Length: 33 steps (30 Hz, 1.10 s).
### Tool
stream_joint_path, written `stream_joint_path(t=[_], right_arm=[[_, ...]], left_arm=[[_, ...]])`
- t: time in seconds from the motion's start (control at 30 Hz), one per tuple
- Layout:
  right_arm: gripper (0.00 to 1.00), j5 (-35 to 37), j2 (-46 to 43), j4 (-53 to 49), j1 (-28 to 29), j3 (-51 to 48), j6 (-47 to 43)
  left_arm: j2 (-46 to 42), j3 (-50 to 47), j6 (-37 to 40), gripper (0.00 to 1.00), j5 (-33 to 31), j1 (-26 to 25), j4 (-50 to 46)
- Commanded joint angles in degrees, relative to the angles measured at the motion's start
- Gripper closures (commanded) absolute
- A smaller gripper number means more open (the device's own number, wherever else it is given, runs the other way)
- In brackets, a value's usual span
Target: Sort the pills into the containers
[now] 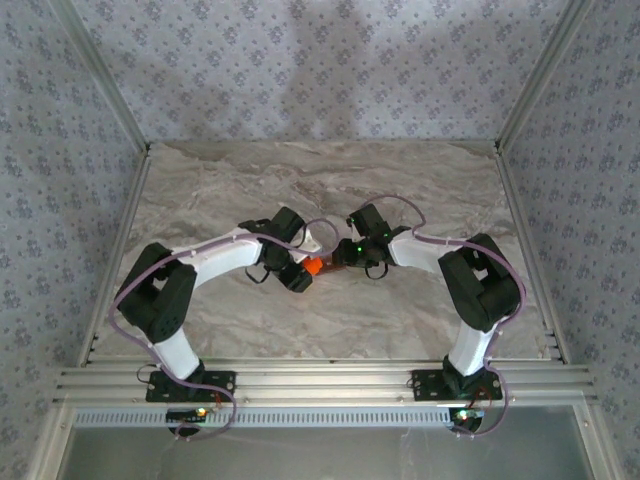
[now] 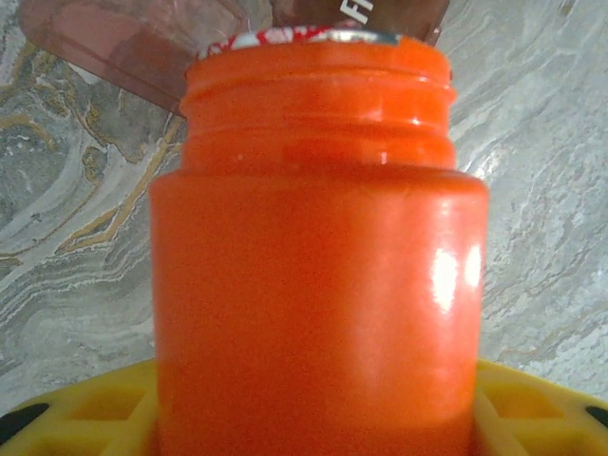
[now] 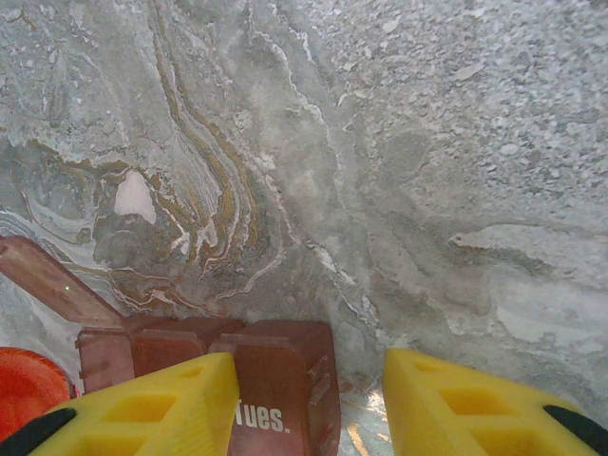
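My left fingers [image 2: 95, 418] clenched on the orange bottle [image 2: 318, 285] at frame centre, right fingers [image 3: 161, 399] partly closed, the end of the containers [image 3: 285, 380] strip between them at lower centre.

From above, the orange bottle [image 1: 312, 265] is mostly hidden between the wrists; the left wrist view cuts off its base. The containers [image 3: 285, 370] run past the right wrist view's bottom edge.
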Motion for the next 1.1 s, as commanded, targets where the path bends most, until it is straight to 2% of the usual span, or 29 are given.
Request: stream_joint_path(t=[0.0, 0.53, 1.07], right_arm=[[0.53, 1.8, 2.3, -4.6, 1.0, -0.3, 0.6], [0.53, 1.7, 2.4, -4.3, 1.1, -0.4, 0.9], [0.53, 1.7, 2.2, -4.4, 1.2, -0.6, 0.7]], left_arm=[[0.4, 2.1, 1.4, 1.0, -0.8, 0.4, -3.0], [1.6, 5.6, 3.5, 1.0, -1.9, -0.1, -8.6], [4.9, 9.9, 5.9, 1.0, -6.3, -2.7, -13.2]])
